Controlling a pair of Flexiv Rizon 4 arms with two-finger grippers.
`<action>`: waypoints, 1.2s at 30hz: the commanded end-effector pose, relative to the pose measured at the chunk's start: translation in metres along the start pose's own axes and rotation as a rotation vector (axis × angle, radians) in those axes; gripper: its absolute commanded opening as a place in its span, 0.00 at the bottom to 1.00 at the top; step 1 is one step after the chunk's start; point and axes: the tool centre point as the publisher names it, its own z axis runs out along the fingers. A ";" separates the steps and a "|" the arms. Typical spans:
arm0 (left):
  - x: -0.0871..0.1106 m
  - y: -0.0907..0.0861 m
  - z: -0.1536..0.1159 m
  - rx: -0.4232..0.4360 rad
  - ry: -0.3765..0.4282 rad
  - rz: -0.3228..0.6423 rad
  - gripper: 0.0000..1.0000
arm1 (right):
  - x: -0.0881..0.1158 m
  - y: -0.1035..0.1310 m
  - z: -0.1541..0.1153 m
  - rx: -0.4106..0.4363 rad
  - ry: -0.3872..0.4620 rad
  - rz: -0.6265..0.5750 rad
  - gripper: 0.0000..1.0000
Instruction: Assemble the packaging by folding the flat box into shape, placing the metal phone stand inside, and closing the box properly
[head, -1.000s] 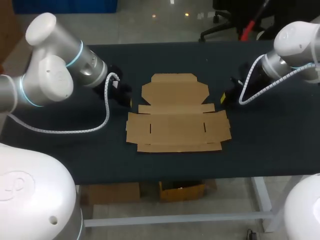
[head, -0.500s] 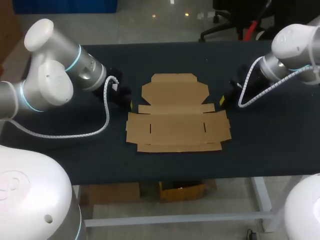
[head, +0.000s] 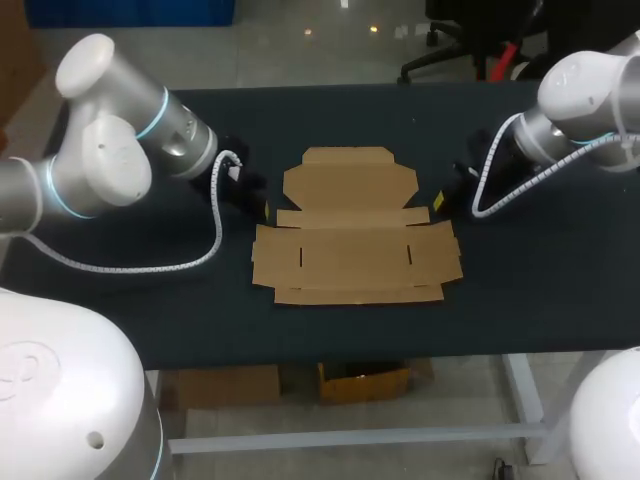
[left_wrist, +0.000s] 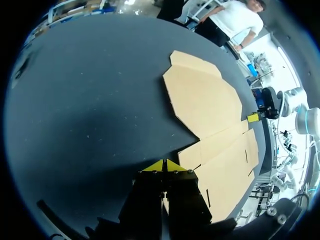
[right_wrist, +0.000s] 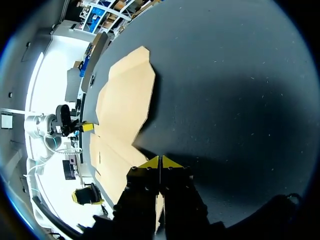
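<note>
A flat, unfolded brown cardboard box (head: 352, 230) lies in the middle of the dark table (head: 120, 300). My left gripper (head: 262, 208) hangs just off the box's left edge, shut and empty. In the left wrist view its yellow tips (left_wrist: 163, 165) touch each other, close to the box (left_wrist: 210, 105). My right gripper (head: 440, 203) is at the box's right edge, also shut with nothing in it. The right wrist view shows its tips (right_wrist: 160, 162) together beside the box (right_wrist: 125, 100). No metal phone stand shows in any view.
White coiled cables (head: 150, 262) hang from both arms over the table. The table's front edge (head: 330, 355) runs close below the box.
Both arms have crept a little toward the box's side edges. Both grippers stay shut.
</note>
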 end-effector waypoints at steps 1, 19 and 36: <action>0.000 -0.003 0.003 -0.010 -0.004 0.002 0.00 | -0.003 -0.001 0.001 0.006 0.004 0.003 0.00; 0.000 -0.001 0.010 -0.009 0.026 0.015 0.00 | 0.000 -0.004 0.006 0.010 0.018 -0.011 0.00; 0.001 -0.001 0.016 -0.014 0.052 0.021 0.00 | 0.000 -0.005 0.014 0.011 0.041 -0.016 0.00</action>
